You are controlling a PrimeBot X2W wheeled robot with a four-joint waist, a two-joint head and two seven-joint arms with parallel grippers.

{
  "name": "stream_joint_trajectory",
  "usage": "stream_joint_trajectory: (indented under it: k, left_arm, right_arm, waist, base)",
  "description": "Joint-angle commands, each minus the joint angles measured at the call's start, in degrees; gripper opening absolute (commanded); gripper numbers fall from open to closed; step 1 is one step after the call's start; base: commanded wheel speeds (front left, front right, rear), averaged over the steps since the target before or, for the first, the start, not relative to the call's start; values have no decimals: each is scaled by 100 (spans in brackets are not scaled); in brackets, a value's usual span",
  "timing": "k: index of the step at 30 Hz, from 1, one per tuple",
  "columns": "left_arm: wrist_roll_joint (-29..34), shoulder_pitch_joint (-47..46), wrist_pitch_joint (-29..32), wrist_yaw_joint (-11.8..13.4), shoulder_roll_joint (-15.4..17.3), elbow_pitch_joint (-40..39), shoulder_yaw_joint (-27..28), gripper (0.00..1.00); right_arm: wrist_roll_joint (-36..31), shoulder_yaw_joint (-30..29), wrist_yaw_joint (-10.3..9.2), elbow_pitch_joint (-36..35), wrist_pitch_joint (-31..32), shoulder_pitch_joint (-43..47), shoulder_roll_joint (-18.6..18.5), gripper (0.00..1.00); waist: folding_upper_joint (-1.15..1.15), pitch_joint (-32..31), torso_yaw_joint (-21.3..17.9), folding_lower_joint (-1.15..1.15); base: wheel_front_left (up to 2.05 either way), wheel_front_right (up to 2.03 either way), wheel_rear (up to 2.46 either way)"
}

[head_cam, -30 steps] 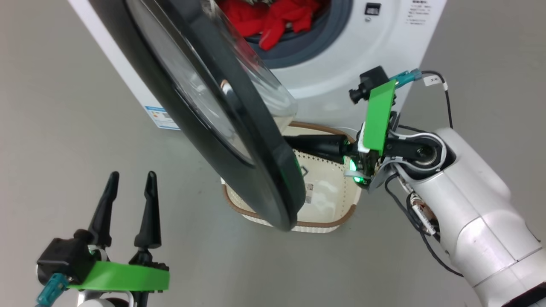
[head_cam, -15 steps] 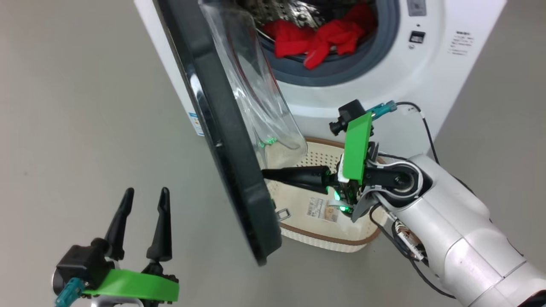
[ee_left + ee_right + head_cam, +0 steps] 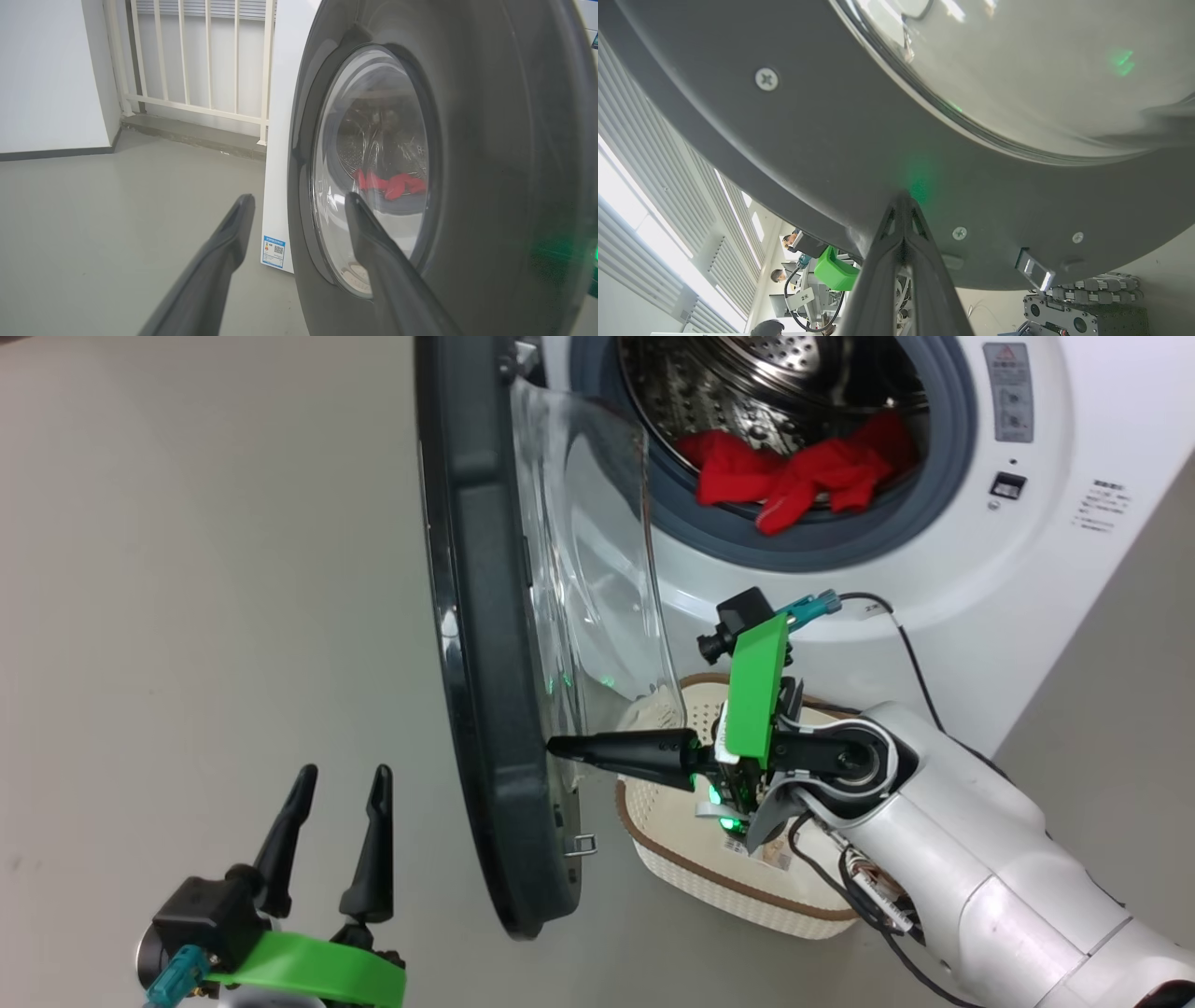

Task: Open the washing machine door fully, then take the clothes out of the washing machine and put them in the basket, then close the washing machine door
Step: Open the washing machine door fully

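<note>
The washing machine point(image 3: 1027, 579) stands with its drum exposed, and the red clothes point(image 3: 794, 476) lie heaped at the drum's mouth. The washing machine door point(image 3: 485, 644) hangs edge-on, its glass bowl facing the machine. My right gripper point(image 3: 553, 745) is shut with nothing in it, tips pressed on the door's inner rim point(image 3: 831, 140) just below the glass. The basket point(image 3: 738, 887) sits on the floor under my right wrist, partly hidden by it. My left gripper point(image 3: 344, 775) is open at the lower left, outside the door point(image 3: 490, 140), clear of it. Through the glass the clothes point(image 3: 392, 183) show red.
Grey floor point(image 3: 187, 569) spreads left of the door. A white railing point(image 3: 187, 56) and a white wall point(image 3: 46, 70) stand behind the machine. The door's metal latch point(image 3: 581, 845) juts out near its lower edge. A person point(image 3: 789, 240) sits in the background.
The camera has shifted. Against the machine, the door has swung further open with my shut right gripper pressed on its inner side. My left gripper stays open.
</note>
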Motion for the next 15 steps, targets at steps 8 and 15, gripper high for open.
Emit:
stream_joint_trajectory:
  k: [8,15]
  left_arm:
    - [18,-84,-29,-42,99,-108,195,100]
    - [-2,-71,-29,-55,99,-42,191,100]
  right_arm:
    - [279,313,22,-30,-237,-79,193,0]
    - [-155,239,22,118,-600,-114,176,2]
  waist:
    - [0,-53,130,0]
    - [0,-76,70,0]
  base:
    - [0,0,0]
    - [0,0,0]
